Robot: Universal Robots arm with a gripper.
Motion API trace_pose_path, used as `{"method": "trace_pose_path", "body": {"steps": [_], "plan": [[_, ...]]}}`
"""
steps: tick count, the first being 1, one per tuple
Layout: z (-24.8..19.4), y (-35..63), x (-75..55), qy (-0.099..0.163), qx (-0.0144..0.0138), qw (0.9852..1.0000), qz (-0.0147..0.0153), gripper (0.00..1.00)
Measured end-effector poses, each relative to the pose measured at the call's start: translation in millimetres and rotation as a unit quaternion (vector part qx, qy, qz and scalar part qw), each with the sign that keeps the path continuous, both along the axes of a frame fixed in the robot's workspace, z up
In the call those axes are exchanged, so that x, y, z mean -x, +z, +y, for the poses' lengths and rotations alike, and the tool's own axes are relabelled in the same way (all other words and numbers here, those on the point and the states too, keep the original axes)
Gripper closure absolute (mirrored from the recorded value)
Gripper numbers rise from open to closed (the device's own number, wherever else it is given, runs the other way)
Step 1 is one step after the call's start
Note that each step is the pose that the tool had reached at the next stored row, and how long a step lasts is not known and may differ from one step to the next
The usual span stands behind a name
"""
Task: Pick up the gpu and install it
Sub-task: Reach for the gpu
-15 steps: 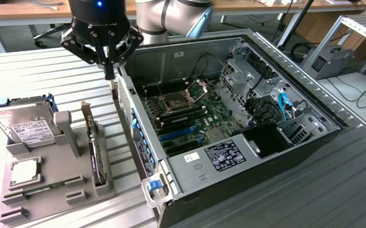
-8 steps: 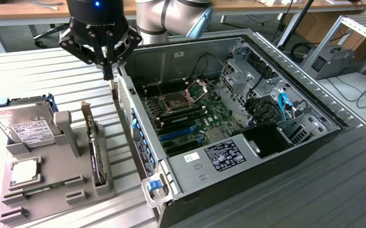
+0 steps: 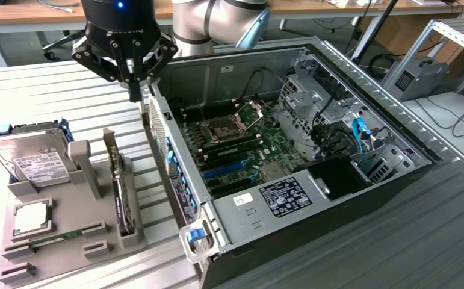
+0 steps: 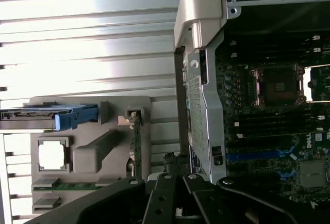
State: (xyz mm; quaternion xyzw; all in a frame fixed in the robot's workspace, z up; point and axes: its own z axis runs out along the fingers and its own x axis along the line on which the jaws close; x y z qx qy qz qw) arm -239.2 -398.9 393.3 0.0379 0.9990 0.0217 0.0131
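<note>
jaws: pressed together, empty, above the computer case (image 3: 233,227) rear wall
gpu (image 3: 118,180): upright on edge in grey holder (image 3: 83,161), well apart from jaws

- bench (image 3: 47,96): ribbed pale metal, smooth, with a soft sheen
- case (image 3: 232,227): bare grey sheet metal, one wall perforated
- holder (image 3: 79,208): matt grey plastic
- drive (image 3: 31,158): shiny metal face, blue plastic frame
- gpu (image 3: 120,189): green circuit board, silver metal bracket
- claw (image 3: 135,91): black, slightly glossy
</note>
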Motion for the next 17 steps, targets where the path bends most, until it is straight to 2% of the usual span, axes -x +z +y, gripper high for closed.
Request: {"method": "trace_pose_path", "body": {"steps": [17], "plan": [[0.0,0.0,7.9,0.0,0.0,1.0,0.0,0.89]]}}
